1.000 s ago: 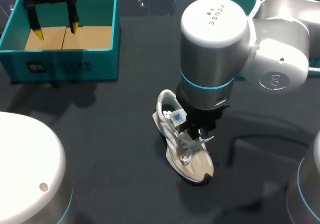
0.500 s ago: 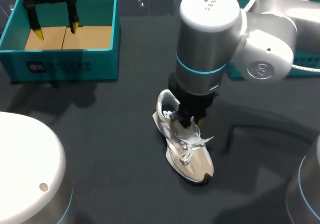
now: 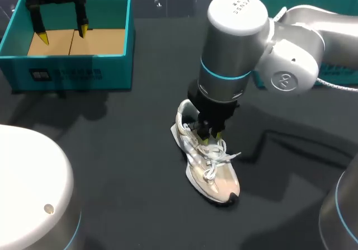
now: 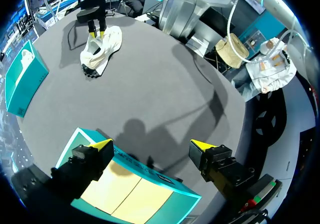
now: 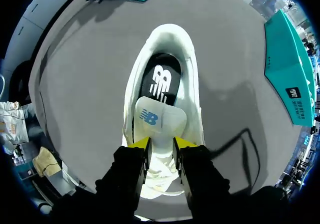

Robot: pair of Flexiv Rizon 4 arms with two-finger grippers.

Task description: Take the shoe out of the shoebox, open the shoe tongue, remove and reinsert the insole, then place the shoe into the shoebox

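**While the tongue is pinched, a slow pull toward the toe is what it wants**

Since the right gripper point(image 5: 161, 143) is clamped on the tongue point(image 5: 155, 120), one yellow tip on either side, the step in hand looks to be opening the shoe point(image 3: 208, 170). Doing it well probably means drawing the tongue up and back toward the toe. That takes it away from the dark insole point(image 5: 160, 81) just ahead of the fingers. The pull should be gentle enough not to drag the light shoe across the table point(image 3: 112, 149).

Loose laces point(image 3: 217, 159) lie right beside the fingers and could snag. Nothing steadies the shoe. The left gripper point(image 4: 152, 145) hangs well apart, its fingers spread wide over the shoebox point(image 4: 130, 159), holding nothing. A second teal box point(image 5: 290, 68) lies off to one side of the right fingers, clear of the pull.
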